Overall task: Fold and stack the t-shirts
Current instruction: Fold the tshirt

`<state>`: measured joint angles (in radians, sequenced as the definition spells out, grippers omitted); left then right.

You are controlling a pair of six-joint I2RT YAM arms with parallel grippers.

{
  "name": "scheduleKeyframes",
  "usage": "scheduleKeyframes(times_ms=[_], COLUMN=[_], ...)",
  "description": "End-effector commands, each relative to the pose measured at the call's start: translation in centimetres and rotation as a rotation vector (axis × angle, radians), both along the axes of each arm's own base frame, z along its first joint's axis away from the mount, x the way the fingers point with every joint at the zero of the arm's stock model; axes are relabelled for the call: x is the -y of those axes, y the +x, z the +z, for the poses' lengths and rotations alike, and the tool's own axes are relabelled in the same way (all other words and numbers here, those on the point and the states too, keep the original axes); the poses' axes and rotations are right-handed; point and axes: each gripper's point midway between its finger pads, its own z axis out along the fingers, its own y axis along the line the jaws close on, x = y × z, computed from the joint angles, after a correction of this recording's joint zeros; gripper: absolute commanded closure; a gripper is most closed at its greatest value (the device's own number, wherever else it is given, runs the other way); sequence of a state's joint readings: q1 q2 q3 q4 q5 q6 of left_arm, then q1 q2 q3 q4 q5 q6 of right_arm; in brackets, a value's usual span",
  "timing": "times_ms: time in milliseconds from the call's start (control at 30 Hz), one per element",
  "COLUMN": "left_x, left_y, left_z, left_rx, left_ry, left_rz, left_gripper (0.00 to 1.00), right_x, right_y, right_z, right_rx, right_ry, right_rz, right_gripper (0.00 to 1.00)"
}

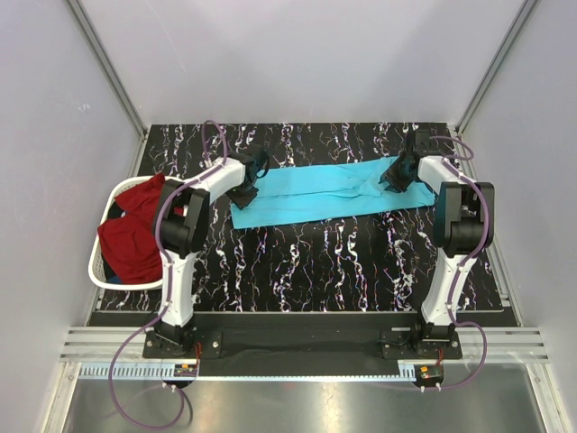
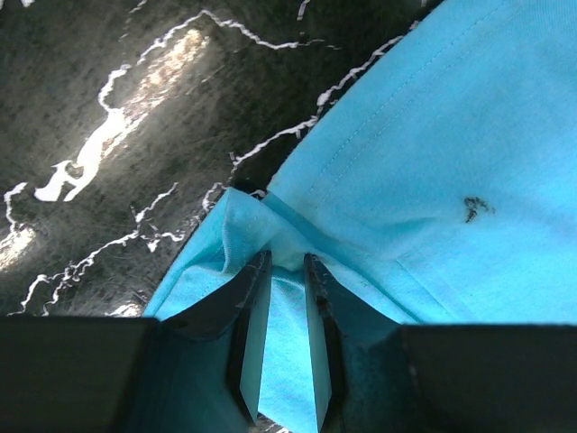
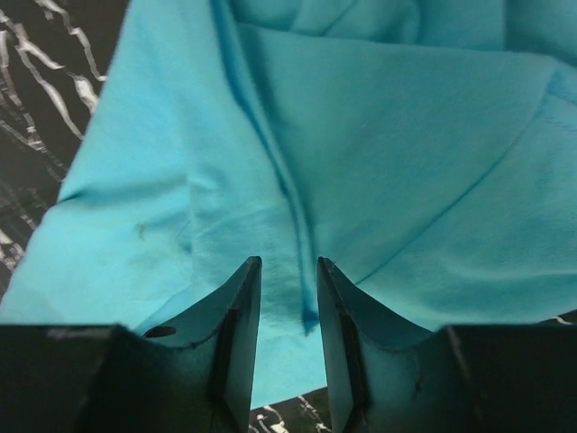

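Claws at both ends: turquoise t-shirt [image 1: 325, 191] on the bench [image 1: 343, 262].

Lies as a long, narrow folded band across the far half of the black, white-veined bench, left end slightly nearer than the right. Shows the left claw [image 2: 287, 271] part open at a puckered corner at the band's left end, with a thin strip of blue cloth showing between the two fingers and a stitched hem running away up and to the right. Shows the right claw [image 3: 288, 266] closing on a raised crease near the right end, fingers narrowly spaced with the fold between them. Leaves the dark red t-shirt [image 1: 131, 248] bunched in the white basket [image 1: 95, 262] at the bench's left edge, spilling over the rim, well apart from the turquoise one.
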<state>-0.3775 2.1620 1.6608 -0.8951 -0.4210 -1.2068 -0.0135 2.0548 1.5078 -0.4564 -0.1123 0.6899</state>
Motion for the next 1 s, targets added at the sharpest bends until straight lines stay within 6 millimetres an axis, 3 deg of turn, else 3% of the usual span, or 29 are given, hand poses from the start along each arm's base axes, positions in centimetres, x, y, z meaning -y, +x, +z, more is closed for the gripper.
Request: scheduleKeyframes(times_ms=[0,167,467,567,733,833,967], left_x=[-1.9,-1.5,-2.9,-2.1,-0.5,-0.3,0.1], left_y=[-1.7,-2.2,-4.3,-4.2,-2.7,-1.7,0.1], left_z=[-0.1,-0.9,0.0,1.1,5.4,7.6,8.3], left_rx=[-0.031,-0.06,-0.036,-0.013,0.09,0.149,0.163], left_ry=[0.046,0.028,0.067,0.056,0.011,-0.001,0.012], left_rz=[0.047,0.046,0.117,0.095,0.042,0.035,-0.018], left_gripper=[0.73,0.73,0.73,0.73,0.72,0.71,0.72], right_x=[1.2,1.1,3.2,2.4,2.5,2.5,2.2], right_y=[0.0,-0.3,-1.0,-0.5,1.4,2.6,5.5], right_z=[-1.4,-2.6,-3.2,-1.7,3.7,4.5,5.2], right_rx=[-0.014,-0.037,-0.056,-0.018,0.108,0.137,0.187], right_ry=[-0.07,-0.065,-0.135,-0.102,-0.116,-0.121,-0.117], right_rz=[-0.044,-0.031,-0.06,-0.016,-0.006,0.009,0.056], right_gripper=[0.62,0.64,0.7,0.71,0.73,0.73,0.73])
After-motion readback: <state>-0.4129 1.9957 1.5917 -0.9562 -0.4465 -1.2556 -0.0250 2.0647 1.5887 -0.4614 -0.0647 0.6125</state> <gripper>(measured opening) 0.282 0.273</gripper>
